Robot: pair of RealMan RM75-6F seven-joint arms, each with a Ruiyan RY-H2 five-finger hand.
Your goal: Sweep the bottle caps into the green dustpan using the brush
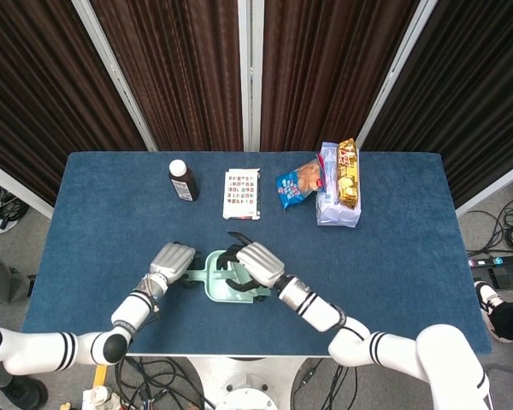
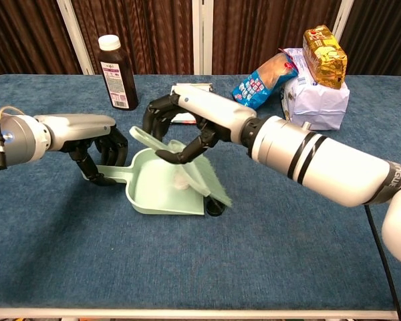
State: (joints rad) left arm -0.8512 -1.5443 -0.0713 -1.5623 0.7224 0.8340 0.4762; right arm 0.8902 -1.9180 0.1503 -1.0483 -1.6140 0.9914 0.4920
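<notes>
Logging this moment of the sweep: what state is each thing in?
Left hand: holds dustpan handle.
Right hand: grips brush.
Brush: tilted, bristles at dustpan's mouth.
Green dustpan: flat on table.
White cap: inside dustpan.
Black cap: on table, outside.
Brown bottle: upright, capped.

Black cap half behind blurred brush bristles; red cap hidden.

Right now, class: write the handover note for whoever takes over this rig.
Left hand grips the green dustpan by its handle. Right hand holds the brush, bristles at the pan's mouth. One white cap appears to lie inside the pan. A black cap sits on the table just outside the pan's right edge. The red cap isn't visible. Left: sweep in the black cap, check for the red.
</notes>
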